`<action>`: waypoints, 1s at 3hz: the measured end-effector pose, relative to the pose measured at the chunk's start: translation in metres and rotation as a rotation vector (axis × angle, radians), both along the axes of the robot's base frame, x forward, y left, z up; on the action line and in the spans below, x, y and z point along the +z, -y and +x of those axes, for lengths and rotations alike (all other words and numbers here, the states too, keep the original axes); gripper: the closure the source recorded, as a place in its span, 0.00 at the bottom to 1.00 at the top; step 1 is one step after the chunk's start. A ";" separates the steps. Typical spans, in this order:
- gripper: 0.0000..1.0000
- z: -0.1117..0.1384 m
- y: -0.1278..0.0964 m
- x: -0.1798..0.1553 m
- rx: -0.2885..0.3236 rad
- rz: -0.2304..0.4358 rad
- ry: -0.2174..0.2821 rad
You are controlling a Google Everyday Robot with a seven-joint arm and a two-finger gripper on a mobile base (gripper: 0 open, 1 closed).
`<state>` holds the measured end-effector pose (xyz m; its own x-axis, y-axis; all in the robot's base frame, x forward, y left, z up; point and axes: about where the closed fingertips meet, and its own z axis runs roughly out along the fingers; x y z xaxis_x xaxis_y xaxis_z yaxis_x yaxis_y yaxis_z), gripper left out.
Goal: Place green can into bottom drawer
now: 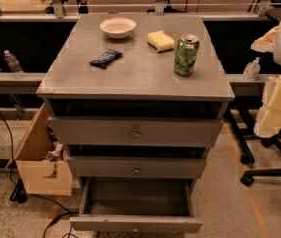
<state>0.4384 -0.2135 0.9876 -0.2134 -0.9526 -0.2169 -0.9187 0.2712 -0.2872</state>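
Observation:
The green can (185,54) stands upright on the right side of the grey cabinet's top (135,81), its silver top showing. The bottom drawer (135,224) is pulled out towards me, and its dark interior holds nothing. My gripper (279,105) is a pale yellow and white shape at the right edge of the view. It hangs beside the cabinet, to the right of and higher than the can, not touching it.
A white bowl (117,27), a yellow sponge (160,40) and a dark snack bar (106,58) lie on the cabinet top. The two upper drawers (136,132) are nearly shut. A wooden box (38,157) stands left of the cabinet, and chair legs (264,170) are on the right.

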 end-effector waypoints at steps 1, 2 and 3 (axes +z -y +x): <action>0.00 0.000 0.000 0.000 0.000 0.000 0.000; 0.00 0.005 -0.002 -0.006 -0.035 0.078 0.026; 0.00 0.052 -0.016 -0.019 -0.096 0.316 0.080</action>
